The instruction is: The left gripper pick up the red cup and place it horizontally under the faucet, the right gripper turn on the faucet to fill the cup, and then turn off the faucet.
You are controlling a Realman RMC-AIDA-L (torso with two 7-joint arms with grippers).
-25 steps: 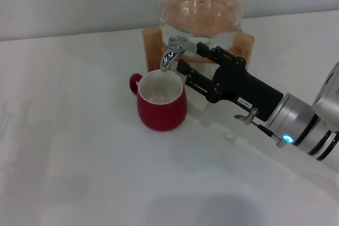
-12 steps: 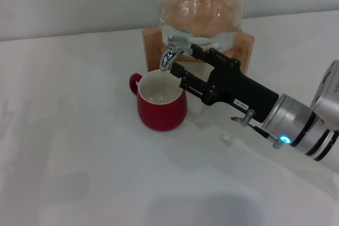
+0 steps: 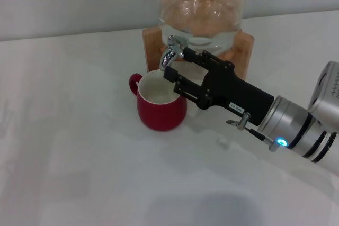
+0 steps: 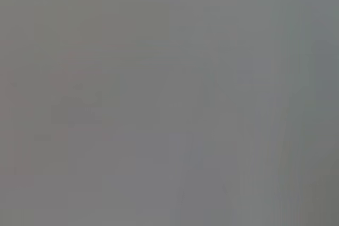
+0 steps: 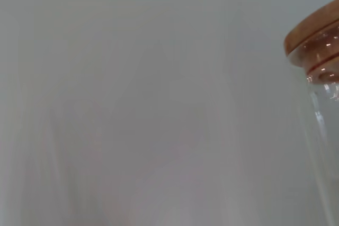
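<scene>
Glass jar (image 3: 201, 11) on its wooden stand (image 3: 243, 43) carries the faucet (image 3: 170, 52), spout above the red cup (image 3: 160, 100) standing upright on the table. I judge the lever needs a gentle, square push. My right gripper (image 3: 177, 64) reaches in level, fingers parted around the faucet, holding nothing.

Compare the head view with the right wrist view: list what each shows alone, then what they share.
Only the head view shows the red cup standing upright on the white table under the faucet, with the right gripper open around the faucet, plus the jar's wooden stand. Only the right wrist view shows the jar's wooden lid. Both show the glass jar, seen from different heights. The left gripper appears in neither.
</scene>
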